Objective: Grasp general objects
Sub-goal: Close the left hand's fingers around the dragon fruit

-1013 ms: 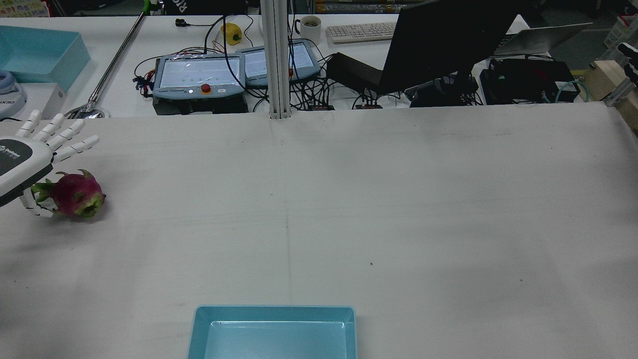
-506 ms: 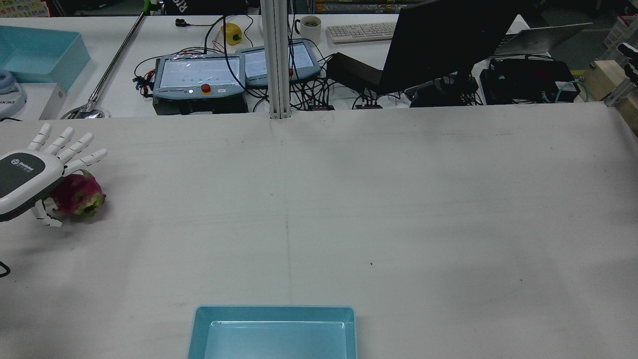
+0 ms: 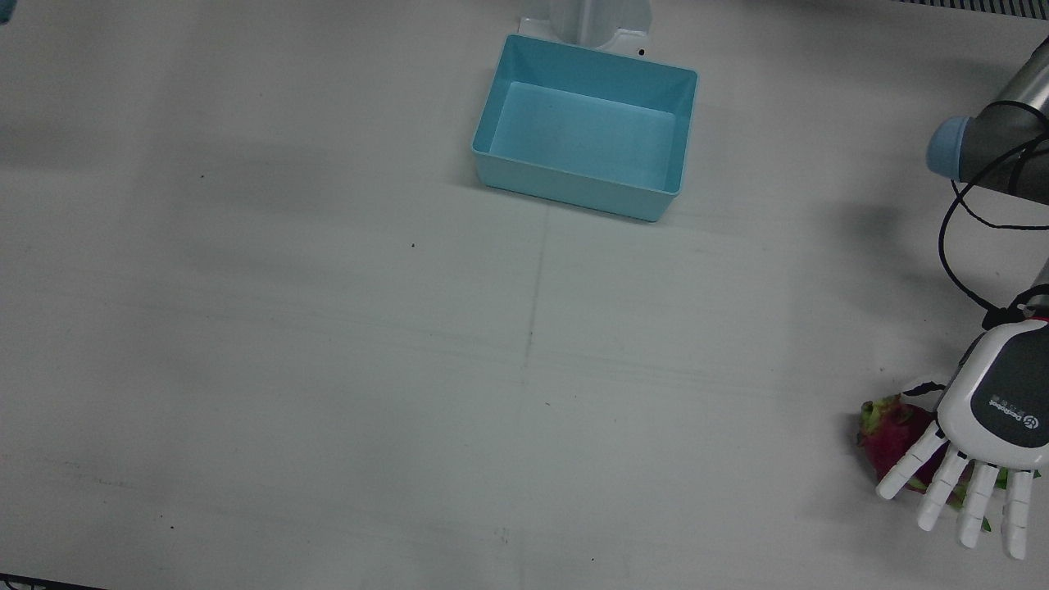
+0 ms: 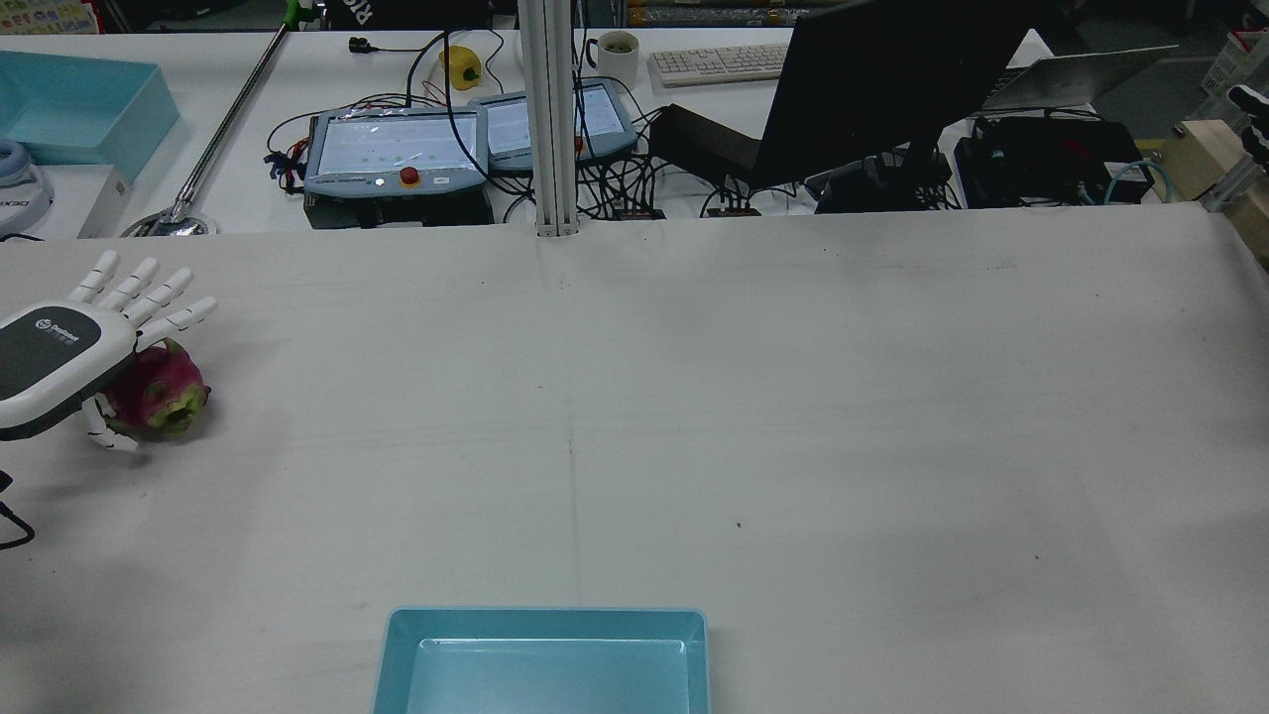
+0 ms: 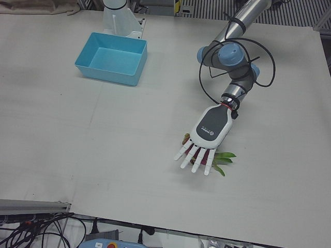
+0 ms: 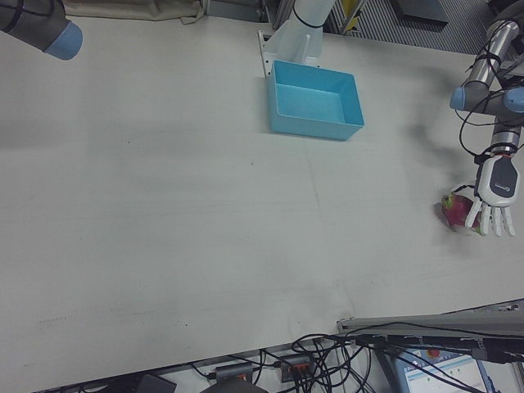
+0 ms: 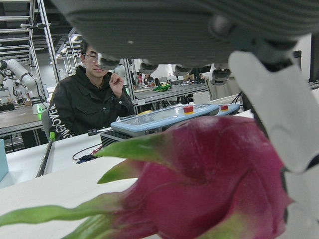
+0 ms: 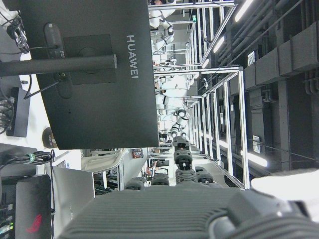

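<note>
A pink dragon fruit [image 4: 161,389] with green leaves lies on the white table at its left edge. It also shows in the front view [image 3: 891,428], the right-front view [image 6: 451,210] and close up in the left hand view [image 7: 209,184]. My left hand [image 4: 61,359] hovers palm down right over it, with its fingers [image 3: 942,483] spread and straight and its thumb low beside the fruit. The hand is open and holds nothing. It also shows in the left-front view [image 5: 206,135]. Of my right hand [image 8: 174,211] only the dark palm, the fingertips and part of the white thumb show in its own view, and its fingers cannot be read.
A light blue bin [image 3: 583,123] stands at the table's near-robot edge, in the middle, and also shows in the rear view [image 4: 543,659]. Beyond the far edge are control pendants [image 4: 397,149], cables and a black monitor [image 4: 882,79]. The right arm's elbow [image 6: 41,24] is raised at the near-robot side.
My left hand has moved further into the view and over the dragon fruit, now covering most of it. The fingers stay spread. The fruit has not moved.
</note>
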{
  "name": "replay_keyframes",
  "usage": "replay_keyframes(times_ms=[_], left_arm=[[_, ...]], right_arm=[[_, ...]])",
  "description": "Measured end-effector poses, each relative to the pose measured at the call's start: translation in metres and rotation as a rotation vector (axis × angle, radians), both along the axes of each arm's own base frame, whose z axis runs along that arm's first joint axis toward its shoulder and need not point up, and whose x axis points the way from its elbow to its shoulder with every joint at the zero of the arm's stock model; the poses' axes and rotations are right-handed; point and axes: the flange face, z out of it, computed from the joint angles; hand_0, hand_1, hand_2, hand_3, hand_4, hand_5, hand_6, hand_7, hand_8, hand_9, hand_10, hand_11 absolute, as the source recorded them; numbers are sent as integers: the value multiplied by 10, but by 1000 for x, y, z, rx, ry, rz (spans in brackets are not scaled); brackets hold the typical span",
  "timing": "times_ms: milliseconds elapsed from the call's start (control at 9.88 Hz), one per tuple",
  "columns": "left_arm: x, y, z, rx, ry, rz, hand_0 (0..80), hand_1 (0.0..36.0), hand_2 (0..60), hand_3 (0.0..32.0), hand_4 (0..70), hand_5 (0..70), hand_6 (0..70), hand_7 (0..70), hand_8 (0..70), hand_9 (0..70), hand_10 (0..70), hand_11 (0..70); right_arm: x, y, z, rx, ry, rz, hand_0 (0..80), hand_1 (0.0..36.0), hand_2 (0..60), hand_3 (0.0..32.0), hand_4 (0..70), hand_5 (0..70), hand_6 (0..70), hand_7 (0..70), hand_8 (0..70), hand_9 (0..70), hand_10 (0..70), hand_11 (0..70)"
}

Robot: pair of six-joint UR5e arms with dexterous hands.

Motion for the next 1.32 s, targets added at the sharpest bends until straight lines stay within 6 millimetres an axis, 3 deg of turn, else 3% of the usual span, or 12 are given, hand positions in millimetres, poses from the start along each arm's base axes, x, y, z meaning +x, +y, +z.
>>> replay_keyframes(times_ms=[101, 203, 304, 506, 608, 709, 810, 911, 1013, 1114, 1215, 1316], left_arm=[[3, -3, 2, 1, 0, 1, 523, 257, 188, 144, 0, 0, 0, 0, 0, 0, 0, 0], [7, -8, 9, 0, -3, 1, 506, 226, 162, 34, 0, 0, 0, 0, 0, 0, 0, 0], [12, -15, 18, -3, -9, 1, 498, 210, 161, 0, 0, 0, 0, 6, 0, 0, 0, 0], [21, -27, 29, -7, -18, 0, 488, 185, 203, 0, 113, 23, 0, 143, 16, 14, 0, 0], [23, -29, 30, -5, -17, 0, 494, 196, 247, 0, 144, 76, 46, 237, 42, 57, 82, 136], [24, -31, 30, -2, -15, -1, 503, 193, 293, 0, 219, 177, 155, 407, 141, 252, 353, 516], [24, -31, 29, 2, -13, -1, 497, 170, 295, 0, 286, 245, 228, 540, 238, 396, 474, 680], [24, -31, 29, 4, -12, -2, 490, 145, 298, 0, 378, 329, 326, 700, 352, 537, 549, 700], [23, -31, 29, 7, -10, -3, 485, 122, 301, 0, 465, 404, 415, 700, 441, 655, 631, 700], [23, -31, 29, 9, -9, -3, 478, 90, 312, 0, 621, 488, 543, 700, 554, 700, 700, 700], [23, -31, 29, 11, -6, -2, 472, 71, 346, 0, 700, 528, 642, 700, 650, 700, 672, 700], [23, -32, 27, 13, 0, 0, 466, 58, 409, 0, 700, 574, 700, 700, 700, 700, 700, 700]], right_arm=[[0, 0, 0, 0, 0, 0, 0, 0, 0, 0, 0, 0, 0, 0, 0, 0, 0, 0], [0, 0, 0, 0, 0, 0, 0, 0, 0, 0, 0, 0, 0, 0, 0, 0, 0, 0], [0, 0, 0, 0, 0, 0, 0, 0, 0, 0, 0, 0, 0, 0, 0, 0, 0, 0], [0, 0, 0, 0, 0, 0, 0, 0, 0, 0, 0, 0, 0, 0, 0, 0, 0, 0], [0, 0, 0, 0, 0, 0, 0, 0, 0, 0, 0, 0, 0, 0, 0, 0, 0, 0], [0, 0, 0, 0, 0, 0, 0, 0, 0, 0, 0, 0, 0, 0, 0, 0, 0, 0], [0, 0, 0, 0, 0, 0, 0, 0, 0, 0, 0, 0, 0, 0, 0, 0, 0, 0], [0, 0, 0, 0, 0, 0, 0, 0, 0, 0, 0, 0, 0, 0, 0, 0, 0, 0], [0, 0, 0, 0, 0, 0, 0, 0, 0, 0, 0, 0, 0, 0, 0, 0, 0, 0], [0, 0, 0, 0, 0, 0, 0, 0, 0, 0, 0, 0, 0, 0, 0, 0, 0, 0], [0, 0, 0, 0, 0, 0, 0, 0, 0, 0, 0, 0, 0, 0, 0, 0, 0, 0], [0, 0, 0, 0, 0, 0, 0, 0, 0, 0, 0, 0, 0, 0, 0, 0, 0, 0]])
